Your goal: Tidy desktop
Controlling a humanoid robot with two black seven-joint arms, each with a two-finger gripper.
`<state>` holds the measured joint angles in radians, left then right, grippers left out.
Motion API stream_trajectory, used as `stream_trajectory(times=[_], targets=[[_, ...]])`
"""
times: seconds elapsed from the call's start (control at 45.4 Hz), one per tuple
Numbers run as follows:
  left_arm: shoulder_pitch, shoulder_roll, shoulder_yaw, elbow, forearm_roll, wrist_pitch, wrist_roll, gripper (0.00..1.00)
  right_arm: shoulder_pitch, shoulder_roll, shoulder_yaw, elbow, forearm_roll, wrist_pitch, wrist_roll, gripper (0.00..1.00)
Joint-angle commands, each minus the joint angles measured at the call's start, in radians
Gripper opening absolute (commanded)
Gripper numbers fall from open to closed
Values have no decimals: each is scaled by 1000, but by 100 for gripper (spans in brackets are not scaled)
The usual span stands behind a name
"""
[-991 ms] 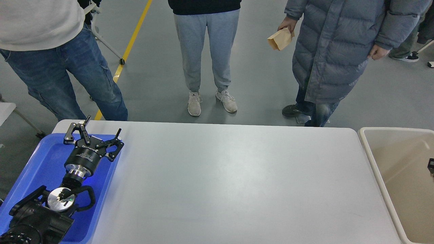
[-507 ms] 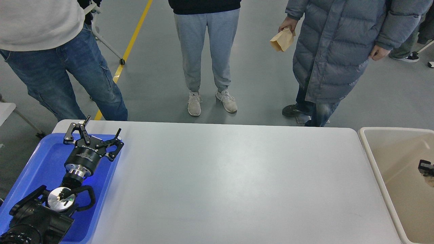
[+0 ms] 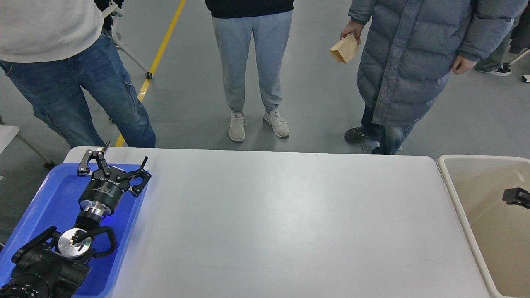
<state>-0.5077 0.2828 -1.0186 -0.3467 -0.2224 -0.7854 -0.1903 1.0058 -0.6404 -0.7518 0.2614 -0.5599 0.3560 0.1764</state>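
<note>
The desktop [image 3: 281,223] is a wide light-grey tabletop with rounded corners, and nothing lies on it. My left gripper [image 3: 125,152] is open and empty. It hovers over the far end of the blue tray [image 3: 45,194] at the table's left edge. Only a small black tip of my right gripper [image 3: 516,195] shows at the right edge, over the beige bin [image 3: 451,182]. Its fingers cannot be told apart.
Three people stand beyond the table's far edge. The one at the right holds a brown paper bag [image 3: 344,48]. A yellow line [image 3: 159,58] runs across the grey floor. The visible part of the bin's inside shows nothing in it.
The black tip of my right gripper has moved a little left and up over the bin. My left arm has not moved.
</note>
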Motion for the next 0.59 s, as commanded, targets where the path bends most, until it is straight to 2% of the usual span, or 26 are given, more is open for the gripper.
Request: stream_trajectory(times=[0.0, 0.573], targets=[[0, -1, 0, 0, 0, 0, 0, 100, 62, -18, 5, 12, 9, 4, 0, 99], [0, -1, 0, 0, 0, 0, 0, 100, 323, -91, 201, 61, 31, 3, 6, 99]])
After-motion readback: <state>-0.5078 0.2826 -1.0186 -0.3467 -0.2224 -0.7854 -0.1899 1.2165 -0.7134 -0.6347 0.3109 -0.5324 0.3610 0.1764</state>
